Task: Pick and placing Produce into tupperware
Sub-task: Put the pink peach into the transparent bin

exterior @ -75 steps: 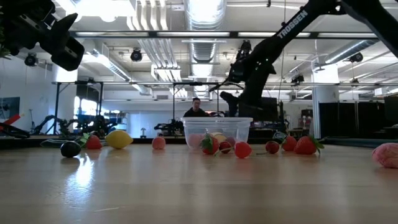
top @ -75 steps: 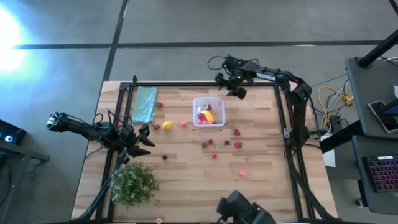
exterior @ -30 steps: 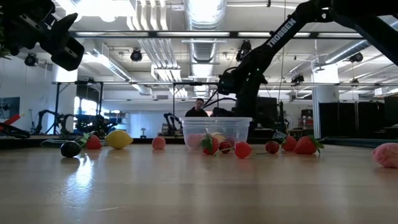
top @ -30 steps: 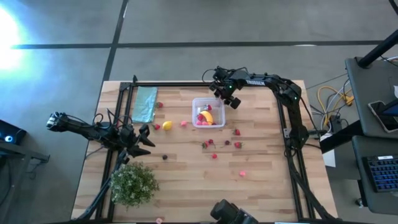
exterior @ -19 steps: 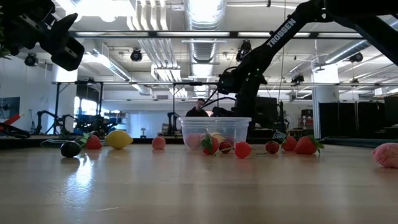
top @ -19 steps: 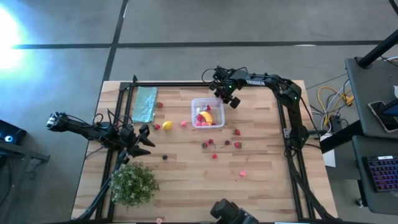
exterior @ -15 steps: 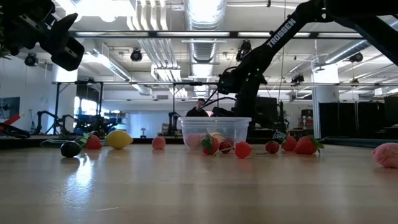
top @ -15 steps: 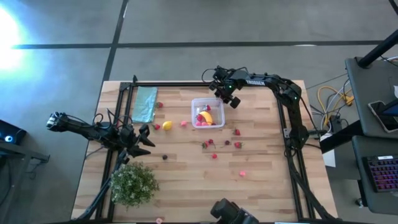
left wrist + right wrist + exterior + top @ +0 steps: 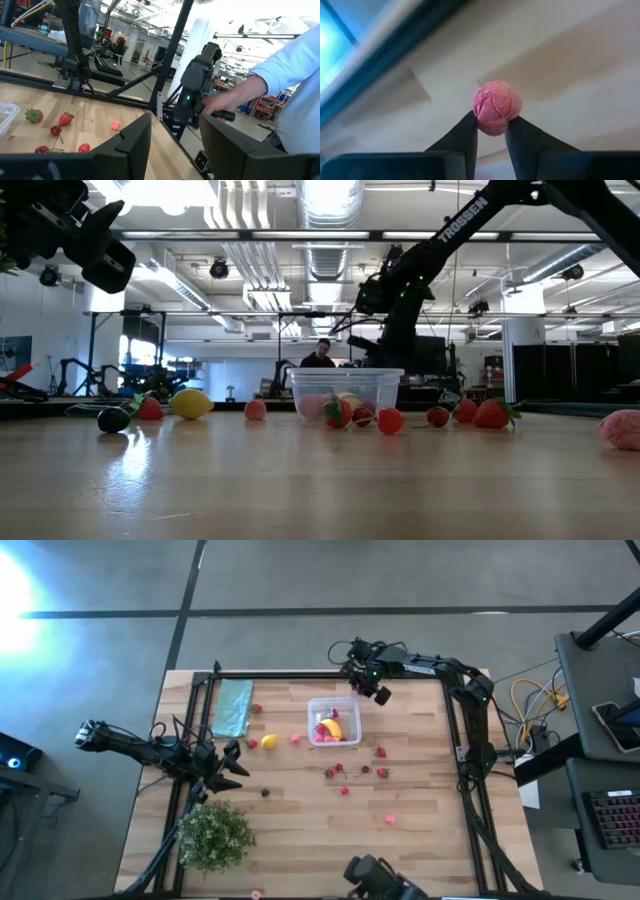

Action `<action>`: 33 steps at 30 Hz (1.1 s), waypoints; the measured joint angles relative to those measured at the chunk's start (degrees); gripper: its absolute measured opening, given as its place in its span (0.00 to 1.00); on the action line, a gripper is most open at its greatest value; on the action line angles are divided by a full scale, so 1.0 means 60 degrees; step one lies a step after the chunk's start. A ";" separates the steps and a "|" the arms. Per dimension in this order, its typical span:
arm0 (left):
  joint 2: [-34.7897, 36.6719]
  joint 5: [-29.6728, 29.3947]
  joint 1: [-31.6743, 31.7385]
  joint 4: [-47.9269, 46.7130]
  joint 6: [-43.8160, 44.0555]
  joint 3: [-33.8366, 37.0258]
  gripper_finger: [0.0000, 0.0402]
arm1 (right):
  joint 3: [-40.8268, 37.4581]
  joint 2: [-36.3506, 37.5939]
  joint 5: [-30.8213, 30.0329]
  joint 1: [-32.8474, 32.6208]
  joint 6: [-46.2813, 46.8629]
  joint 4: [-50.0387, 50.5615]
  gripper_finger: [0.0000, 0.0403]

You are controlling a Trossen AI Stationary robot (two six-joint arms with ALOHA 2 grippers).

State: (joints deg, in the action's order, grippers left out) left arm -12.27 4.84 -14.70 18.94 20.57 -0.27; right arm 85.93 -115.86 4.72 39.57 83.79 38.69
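The work surface is a light wooden table (image 9: 420, 840) with a dark frame, standing on a grey concrete floor in a large workshop hall.

Right gripper (image 9: 491, 131): closed on a pink berry (image 9: 496, 107), which is pinched between the two fingertips. In the high view this gripper (image 9: 372, 690) sits above the far edge of the table, just beyond the far right corner of the clear box (image 9: 336, 719). The berry has not been released.

Left gripper (image 9: 172, 137): fingers apart, holding nothing. In the high view it (image 9: 232, 762) waits over the left side of the table, near the green bush (image 9: 215, 833).

Box contents: the banana (image 9: 333, 726) and a few red pieces are already inside.

Pieces not yet placed, as seen in the high view:
- the lemon (image 9: 268, 741) and a pink piece (image 9: 295, 739), left of the box;
- a red piece (image 9: 257, 708) beside the teal cloth (image 9: 234, 707);
- a dark piece (image 9: 265, 792) toward the near left;
- a group of red pieces (image 9: 360, 771) right of and nearer than the box;
- a pink piece (image 9: 390, 819) farther toward the near edge.

Assessment: the task appears to be under half complete. The step in hand is delivery of the held berry; most loose pieces remain on the table.

A person's sleeve (image 9: 295, 65) shows in the left wrist view, beyond the table.
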 joint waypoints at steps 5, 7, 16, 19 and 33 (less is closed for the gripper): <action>-0.0004 -0.0004 0.0004 -0.0002 0.0000 0.0000 0.39 | 0.0000 0.0902 -0.0116 -0.0024 -0.0918 -0.0118 0.20; -0.0011 -0.0006 0.0001 -0.0002 0.0000 0.0000 0.39 | -0.0004 0.1353 0.0001 -0.0299 -0.1435 -0.0107 0.21; -0.0011 -0.0015 0.0000 -0.0004 -0.0002 0.0000 0.39 | 0.0000 0.2620 0.0496 -0.2519 -0.2620 0.1140 0.21; -0.0015 -0.0044 0.0004 0.0000 0.0000 0.0000 0.39 | -0.0039 0.2550 -0.0281 -0.3170 -0.3309 0.1576 0.21; -0.0005 -0.0039 0.0001 0.0000 -0.0001 0.0000 0.39 | -0.0062 0.2050 -0.0628 -0.3742 -0.4469 0.1442 0.51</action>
State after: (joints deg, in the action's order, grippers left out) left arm -12.30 4.61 -14.69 18.94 20.56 -0.27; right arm 85.56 -103.56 0.96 17.12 56.98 47.34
